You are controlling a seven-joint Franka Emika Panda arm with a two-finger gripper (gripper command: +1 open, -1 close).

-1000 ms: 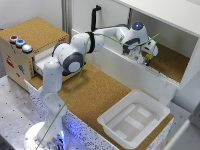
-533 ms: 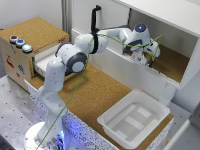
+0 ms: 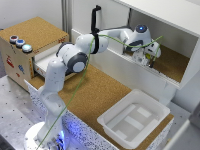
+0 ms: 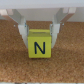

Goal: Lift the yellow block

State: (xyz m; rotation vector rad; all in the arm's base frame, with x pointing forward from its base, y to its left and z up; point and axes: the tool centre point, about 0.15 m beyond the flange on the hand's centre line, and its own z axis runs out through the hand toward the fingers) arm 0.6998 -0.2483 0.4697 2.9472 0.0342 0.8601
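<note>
The hand (image 4: 39, 31) grips the block (image 4: 39, 44) between its fingers (image 4: 22, 32), low over the cork surface (image 4: 65, 57) inside the shelf recess. The fingers reach well down its sides, though a jerky rise could still let it slip.

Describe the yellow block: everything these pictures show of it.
The yellow block is a small bright yellow cube with a dark letter N on the face toward the wrist camera. Its sides look smooth and matte. It sits upright and square between the two fingers of the gripper, which flank it on either side, above a brown cork-like floor. Whether it still rests on that floor cannot be told.
</note>
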